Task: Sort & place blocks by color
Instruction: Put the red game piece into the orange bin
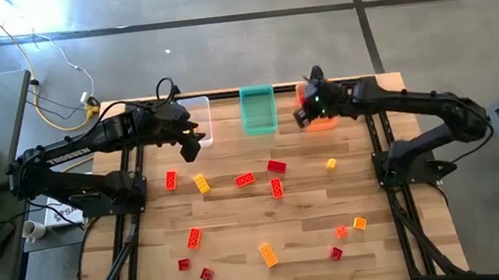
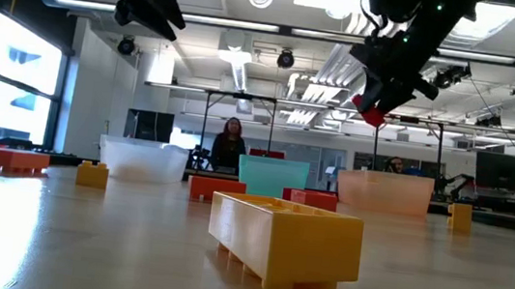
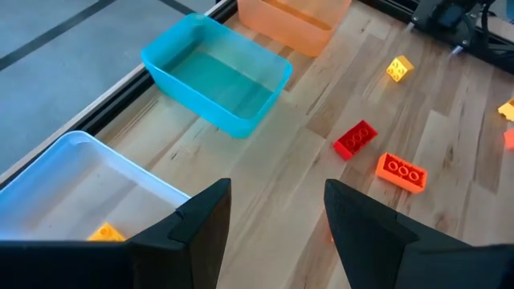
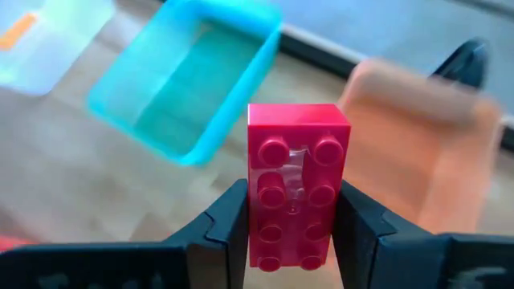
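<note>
My right gripper [image 1: 304, 117] is shut on a red studded brick [image 4: 297, 181] and hangs high over the table beside the orange bin [image 1: 323, 120]. The brick also shows in the low view [image 2: 369, 112]. My left gripper [image 3: 277, 197] is open and touches nothing. It hovers by the clear bin [image 1: 198, 118], which holds a yellow brick [image 3: 104, 234]. Between these bins stands the teal bin [image 1: 258, 109]. Several red, orange and yellow bricks lie on the table, among them a red one [image 1: 277, 166] and a yellow one [image 1: 202, 183]. My right gripper pinches the red brick between its two fingers, one on each long side [image 4: 255, 209], near one end. The other end [image 4: 299, 120] sticks out past the fingertips, with the studded face toward the wrist camera. The brick is lifted clear, high above the table.
The three bins stand in a row along the table's far edge. Loose bricks are scattered over the middle and near part of the table, such as an orange one [image 1: 268, 254] and a yellow one [image 1: 331, 163]. People show in the room beyond [image 2: 230, 141].
</note>
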You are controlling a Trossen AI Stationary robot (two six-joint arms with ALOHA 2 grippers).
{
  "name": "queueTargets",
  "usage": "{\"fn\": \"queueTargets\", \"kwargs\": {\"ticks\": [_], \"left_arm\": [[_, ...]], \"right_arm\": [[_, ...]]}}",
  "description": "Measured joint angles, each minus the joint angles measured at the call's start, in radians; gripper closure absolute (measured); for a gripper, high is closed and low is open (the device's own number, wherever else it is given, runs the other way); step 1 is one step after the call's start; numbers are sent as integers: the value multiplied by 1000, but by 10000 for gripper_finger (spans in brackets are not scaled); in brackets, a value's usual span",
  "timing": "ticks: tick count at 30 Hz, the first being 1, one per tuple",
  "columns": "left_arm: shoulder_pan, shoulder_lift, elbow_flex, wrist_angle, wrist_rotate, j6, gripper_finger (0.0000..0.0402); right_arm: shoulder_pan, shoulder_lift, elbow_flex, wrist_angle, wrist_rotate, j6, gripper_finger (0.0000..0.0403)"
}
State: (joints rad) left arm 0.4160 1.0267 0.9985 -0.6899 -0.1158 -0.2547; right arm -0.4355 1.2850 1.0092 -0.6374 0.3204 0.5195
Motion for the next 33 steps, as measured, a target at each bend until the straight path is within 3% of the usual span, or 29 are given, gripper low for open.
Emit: {"fn": "queueTargets", "kwargs": {"ticks": [7, 12, 28, 33], "left_arm": [[0, 0, 0, 0, 0, 3, 213], [0, 0, 0, 0, 0, 3, 213], [0, 0, 0, -1, 13, -7, 213], [0, 0, 0, -8, 34, -64, 213]], "right_arm": [[-149, 6, -8, 38, -2, -163, 291], [-223, 47, -52, 49, -69, -204, 291], [-265, 261, -57, 38, -226, -206, 291], [-265, 288, -57, 25, -229, -207, 291]]}}
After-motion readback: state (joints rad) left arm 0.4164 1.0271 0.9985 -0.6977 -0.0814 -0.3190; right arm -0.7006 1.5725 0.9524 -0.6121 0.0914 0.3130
